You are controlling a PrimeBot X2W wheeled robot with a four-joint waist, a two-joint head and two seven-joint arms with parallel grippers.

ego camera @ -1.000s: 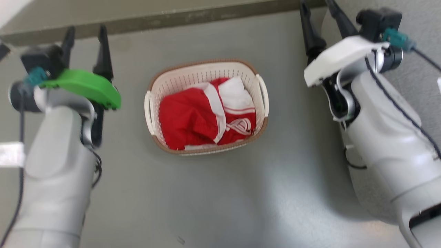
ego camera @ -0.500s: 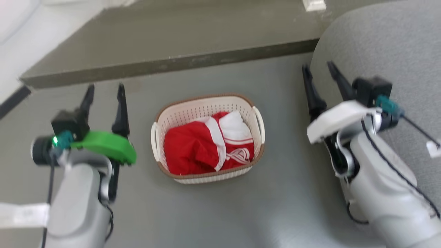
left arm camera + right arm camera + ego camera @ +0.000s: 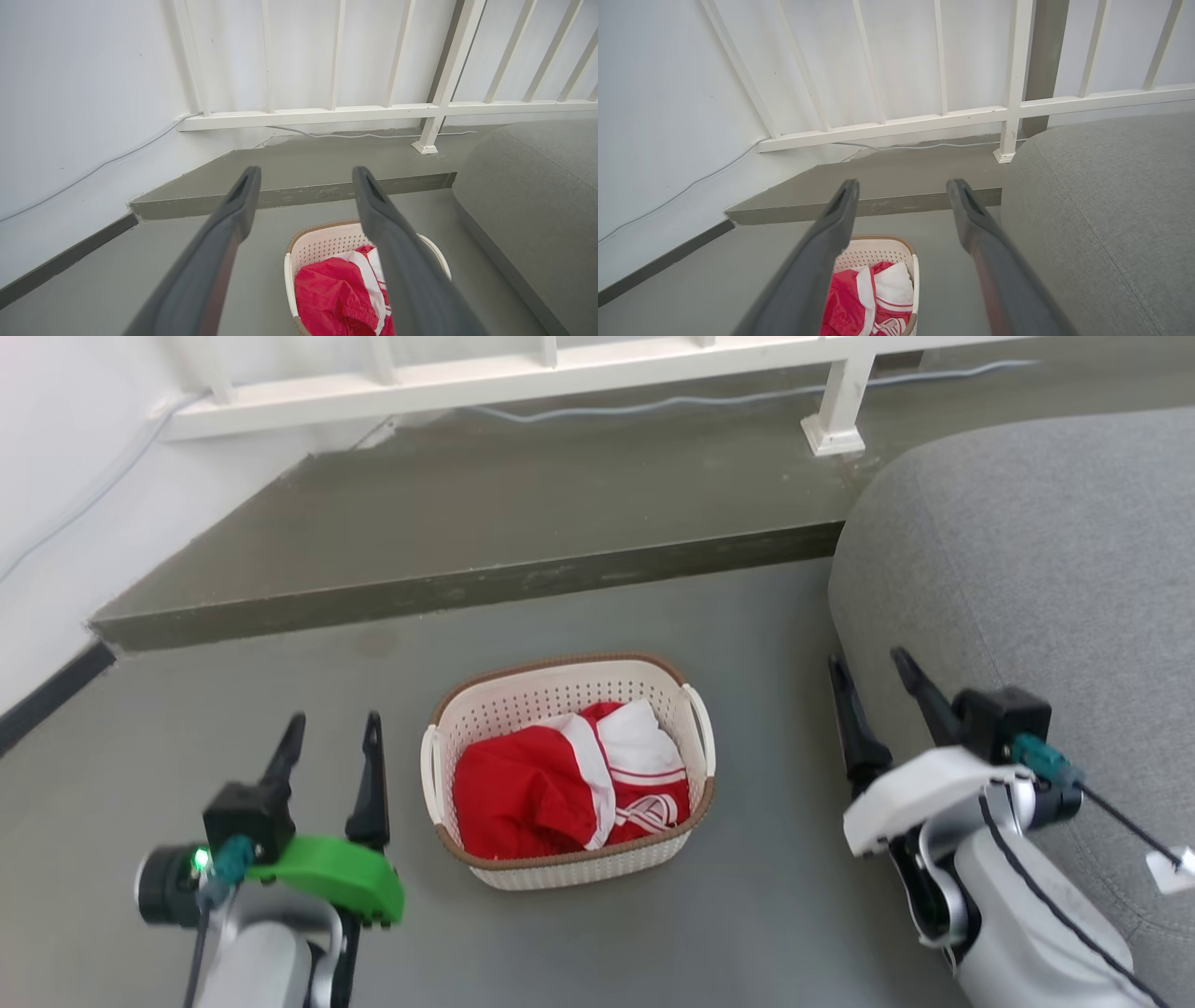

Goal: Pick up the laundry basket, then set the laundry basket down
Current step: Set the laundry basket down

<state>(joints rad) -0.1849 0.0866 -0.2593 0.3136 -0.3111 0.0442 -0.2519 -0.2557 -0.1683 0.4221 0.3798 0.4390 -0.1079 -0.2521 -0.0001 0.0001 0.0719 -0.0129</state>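
Flanking the laundry basket (image 3: 546,702) on the floor (image 3: 747,915), left gripper (image 3: 334,723) and right gripper (image 3: 868,663) hung spread wide, empty, clear of its rim, probably staged for a two-sided lift | red garment (image 3: 523,798) lay inside | head view gave that spacing; wrist views added railing (image 3: 327,112) bars above

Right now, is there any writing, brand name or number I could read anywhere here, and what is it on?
None can be read.
The red and white clothes in the laundry basket carry a white looped mark, too small and crumpled to read as letters.
The little white tag at the far right shows no writing I can make out.
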